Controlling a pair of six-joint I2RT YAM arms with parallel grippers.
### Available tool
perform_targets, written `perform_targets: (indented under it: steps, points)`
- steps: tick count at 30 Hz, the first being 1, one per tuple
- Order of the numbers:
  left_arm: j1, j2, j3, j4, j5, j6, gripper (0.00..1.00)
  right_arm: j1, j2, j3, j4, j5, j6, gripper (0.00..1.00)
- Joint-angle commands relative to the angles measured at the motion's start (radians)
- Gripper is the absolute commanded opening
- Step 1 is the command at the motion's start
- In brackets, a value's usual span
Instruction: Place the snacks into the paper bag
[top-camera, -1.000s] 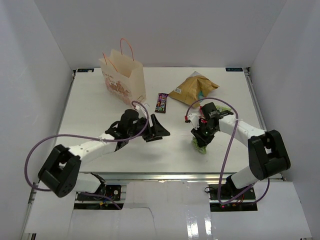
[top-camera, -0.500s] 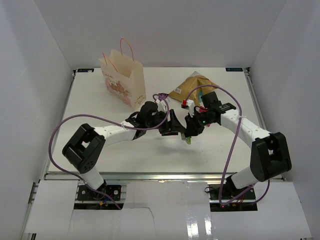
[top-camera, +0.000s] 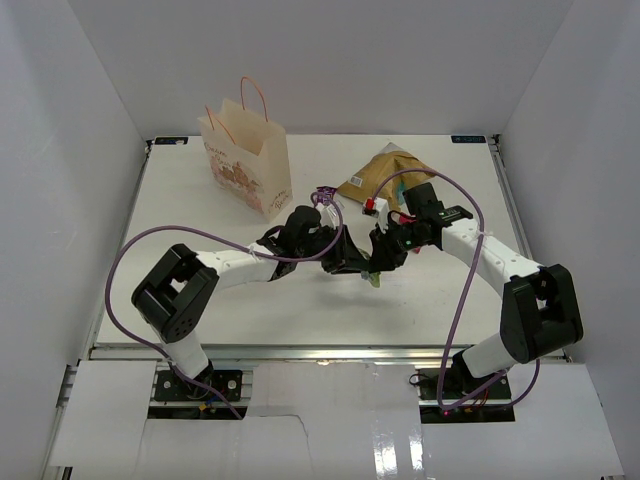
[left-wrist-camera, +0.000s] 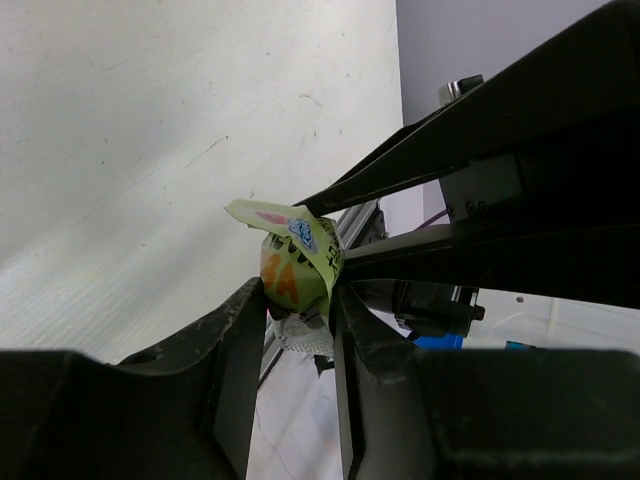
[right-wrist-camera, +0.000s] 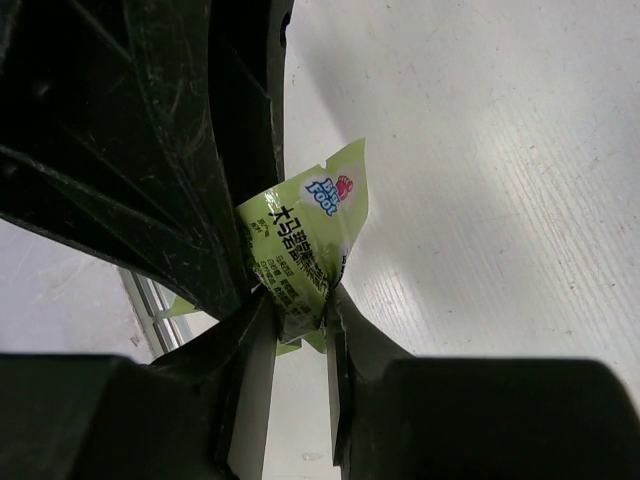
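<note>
While our right claw (right-wrist-camera: 298, 303) and left claw (left-wrist-camera: 297, 298) both clench the light green candy packet (top-camera: 374, 281) above the desk (top-camera: 190, 215), we judge a handover; next, right should release; left carries it to the paper bag (top-camera: 248, 160).

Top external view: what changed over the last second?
The right end effector carried the light green packet left to mid-table; the left end effector swung right to meet it and closed on the packet too. Both now pinch it. The paper bag and chip bag stayed put.
</note>
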Motion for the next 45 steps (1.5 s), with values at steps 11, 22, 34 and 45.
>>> perform_targets:
  steps: [11,22,34,45]
  points:
    - [0.001,0.02,0.017,0.061,0.037,0.026,0.0,0.008,-0.021,0.044,-0.052,-0.15,-0.077,0.45]
    - [0.068,-0.153,0.032,-0.251,-0.194,0.268,0.0,-0.086,-0.052,0.149,-0.169,-0.173,-0.282,0.83]
    - [0.304,-0.165,0.63,-0.641,-0.498,0.555,0.0,-0.179,-0.036,0.203,-0.179,-0.178,-0.281,0.83]
    - [0.458,-0.004,0.933,-0.707,-0.698,0.549,0.0,-0.209,-0.036,0.192,-0.174,-0.143,-0.261,0.83]
